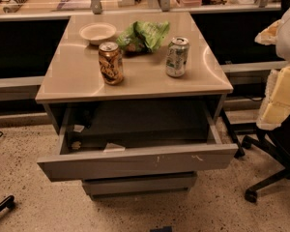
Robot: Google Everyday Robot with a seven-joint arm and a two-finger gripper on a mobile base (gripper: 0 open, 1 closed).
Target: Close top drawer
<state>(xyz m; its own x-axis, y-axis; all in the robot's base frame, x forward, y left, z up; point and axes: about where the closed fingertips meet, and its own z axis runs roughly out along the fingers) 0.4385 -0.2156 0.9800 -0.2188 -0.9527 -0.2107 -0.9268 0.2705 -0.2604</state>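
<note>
Nearest me, a pale padded shape at the right edge looks to be my gripper (160, 229), beside the cabinet top. It is open. Beyond it the top drawer (135, 162) stands pulled well out. I judge it rigid and sliding freely. It has no handle, so I push flat near the panel's centre, gently, since two cans (110, 63) stand on the tabletop (77, 79) behind.

The wide grey top drawer (135, 162), its flat front scuffed white right of centre, stands pulled well out of the beige-topped cabinet (72, 81) (dark interior exposed). On top stand a brown-gold drink can (110, 63), a green-silver drink can (177, 57), a crumpled green bag (145, 35) and a shallow white bowl (97, 32). The gripper is in view at the right edge.
</note>
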